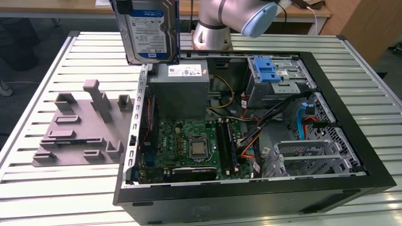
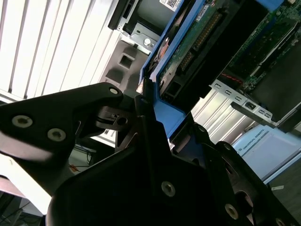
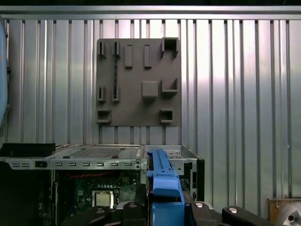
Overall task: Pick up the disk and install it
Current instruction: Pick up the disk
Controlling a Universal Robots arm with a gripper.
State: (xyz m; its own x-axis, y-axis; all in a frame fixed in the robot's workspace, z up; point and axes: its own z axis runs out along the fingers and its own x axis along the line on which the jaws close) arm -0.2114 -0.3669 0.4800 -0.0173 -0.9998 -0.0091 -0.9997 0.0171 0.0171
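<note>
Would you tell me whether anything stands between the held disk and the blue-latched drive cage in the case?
Nothing visible does. The gripper holds the disk in the air above the open case; only the grey power supply lies below the path to the cage.

a silver slatted metal table (image 1: 37, 188) with long parallel ribs is carrying everything here. a flat grey plastic fixture plate (image 1: 75, 136) with raised posts and rectangular pockets is lying flat on it, toward the exterior view's left. just beside the plate, toward the exterior view's right, a large black computer case (image 1: 251, 200) is lying on its side, its open face turned upward. the pale grey round base of the robot arm (image 1: 210, 37) is standing at the table's far edge, behind the case.
</note>
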